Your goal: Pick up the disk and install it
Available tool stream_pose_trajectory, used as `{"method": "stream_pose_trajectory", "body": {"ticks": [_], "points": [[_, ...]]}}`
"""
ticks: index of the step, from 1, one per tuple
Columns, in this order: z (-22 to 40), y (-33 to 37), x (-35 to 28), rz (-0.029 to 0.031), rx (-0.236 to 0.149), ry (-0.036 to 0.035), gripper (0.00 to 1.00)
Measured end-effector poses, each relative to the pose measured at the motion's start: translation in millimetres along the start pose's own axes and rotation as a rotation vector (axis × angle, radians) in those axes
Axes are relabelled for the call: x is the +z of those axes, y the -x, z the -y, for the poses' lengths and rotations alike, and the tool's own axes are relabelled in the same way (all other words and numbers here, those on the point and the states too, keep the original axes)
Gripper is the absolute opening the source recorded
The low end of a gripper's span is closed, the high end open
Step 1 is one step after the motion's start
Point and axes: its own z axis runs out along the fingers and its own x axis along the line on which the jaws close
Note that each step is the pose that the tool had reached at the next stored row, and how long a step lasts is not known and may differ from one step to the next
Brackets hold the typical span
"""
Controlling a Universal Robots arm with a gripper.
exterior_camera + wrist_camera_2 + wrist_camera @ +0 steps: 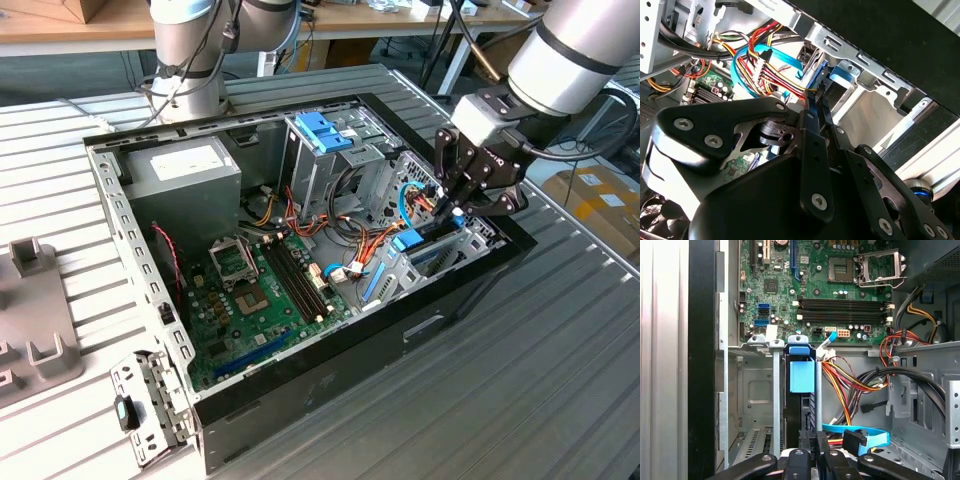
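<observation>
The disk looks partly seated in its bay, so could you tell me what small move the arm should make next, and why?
Probably a short further push along the slot: the disk stands between the bay's metal rails, with the gripper closed on its near end, so it appears not fully seated.

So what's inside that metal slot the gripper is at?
The disk, blue tab end up, stands on edge in the bay inside the computer case, with the gripper at its near end. Its lower part is hidden by the bay's walls.
</observation>
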Motion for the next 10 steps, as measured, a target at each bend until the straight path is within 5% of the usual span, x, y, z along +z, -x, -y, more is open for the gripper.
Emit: {"method": "stream_pose_trajectory", "body": {"ticks": [10], "points": [[-1.6, -1.0, 3.5, 0.0000, 0.000, 0.0000, 0.17]]}}
